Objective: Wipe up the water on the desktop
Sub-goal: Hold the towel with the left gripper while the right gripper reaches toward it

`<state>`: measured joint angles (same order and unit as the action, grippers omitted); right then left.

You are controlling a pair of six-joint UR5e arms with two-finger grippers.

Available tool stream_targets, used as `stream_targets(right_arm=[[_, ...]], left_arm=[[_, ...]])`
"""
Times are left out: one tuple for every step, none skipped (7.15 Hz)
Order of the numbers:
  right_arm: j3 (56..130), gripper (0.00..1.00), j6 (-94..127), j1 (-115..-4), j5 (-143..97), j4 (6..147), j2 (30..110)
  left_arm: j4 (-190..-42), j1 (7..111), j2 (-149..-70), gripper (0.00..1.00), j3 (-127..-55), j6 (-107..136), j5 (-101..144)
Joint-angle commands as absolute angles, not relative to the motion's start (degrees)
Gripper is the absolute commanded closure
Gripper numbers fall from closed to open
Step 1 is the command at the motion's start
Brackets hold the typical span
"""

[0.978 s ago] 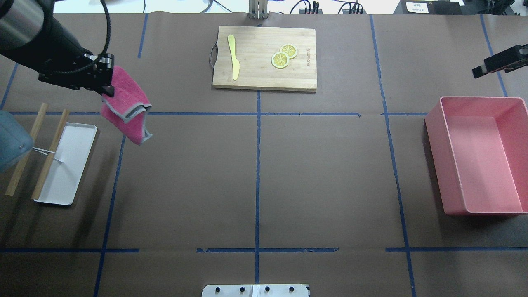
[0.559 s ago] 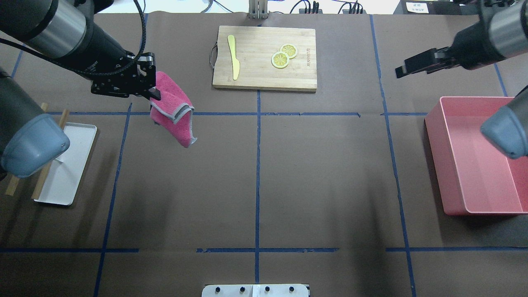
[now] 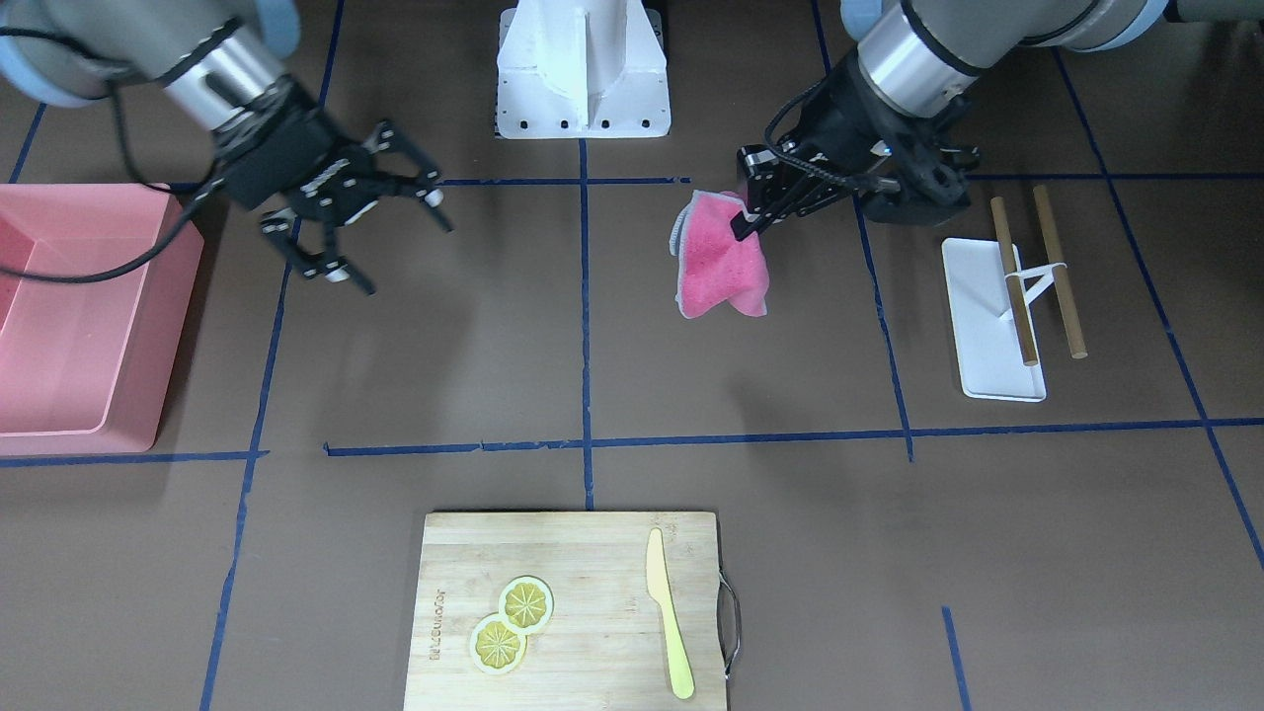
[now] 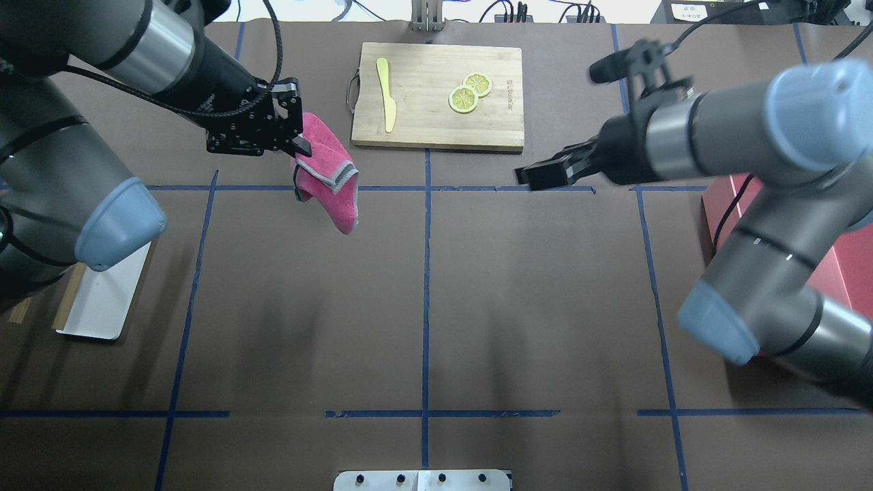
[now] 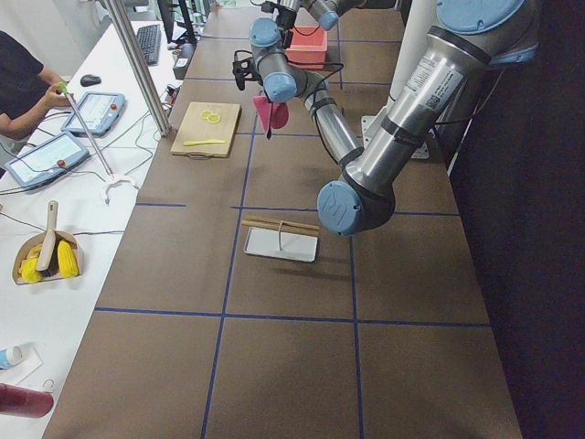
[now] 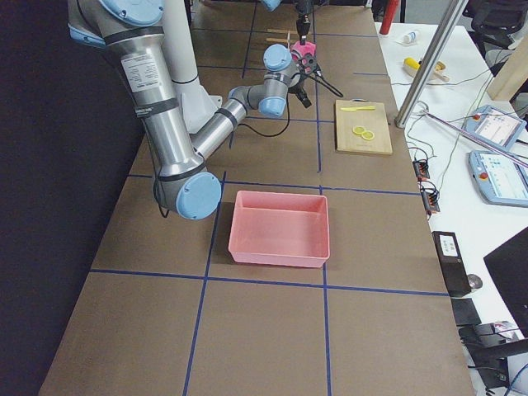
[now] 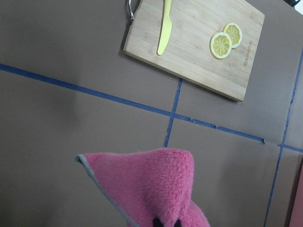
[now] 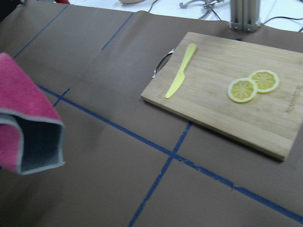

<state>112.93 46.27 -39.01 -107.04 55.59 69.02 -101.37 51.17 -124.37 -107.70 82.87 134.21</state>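
My left gripper (image 4: 297, 146) is shut on a pink cloth with grey edging (image 4: 327, 179) and holds it hanging above the dark-brown desktop (image 4: 532, 293), left of the centre tape line and near the cutting board's left corner. The cloth also shows in the front-facing view (image 3: 719, 265), the left wrist view (image 7: 151, 184) and the right wrist view (image 8: 23, 127). My right gripper (image 3: 395, 247) is open and empty, hovering over the desktop right of centre, pointing toward the cloth. I see no water on the desktop.
A bamboo cutting board (image 4: 438, 95) at the far middle bears a yellow knife (image 4: 387, 94) and two lemon slices (image 4: 469, 92). A pink bin (image 3: 69, 316) stands at the robot's right. A white tray with bamboo sticks (image 3: 990, 321) lies at its left.
My left gripper has carried the cloth to the right, toward the table's middle. My right arm has swung in from the right edge toward the centre.
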Motion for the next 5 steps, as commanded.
stream_targets(right_arm=[[113.99,0.01,40.13,-27.72,-91.9,55.28,66.99],[113.99,0.01,39.12,-25.68,-88.71,55.37,66.45],[113.91,0.01,39.11,-24.62,-88.16,55.72,65.75],[113.91,0.01,39.02,-24.52,-88.15,55.72,65.57],[113.91,0.01,39.02,-24.17,-88.15,55.72,65.39]], left_arm=[[-101.69,49.23,-126.38,1.0,-105.13,82.97,134.03],[-101.69,48.61,-127.6,1.0,-104.07,82.97,134.03],[-101.52,46.78,-129.62,1.0,-102.67,82.97,134.03],[-101.34,45.02,-132.51,1.0,-100.22,82.97,133.95],[-101.6,43.96,-134.54,1.0,-98.54,84.45,133.95]])
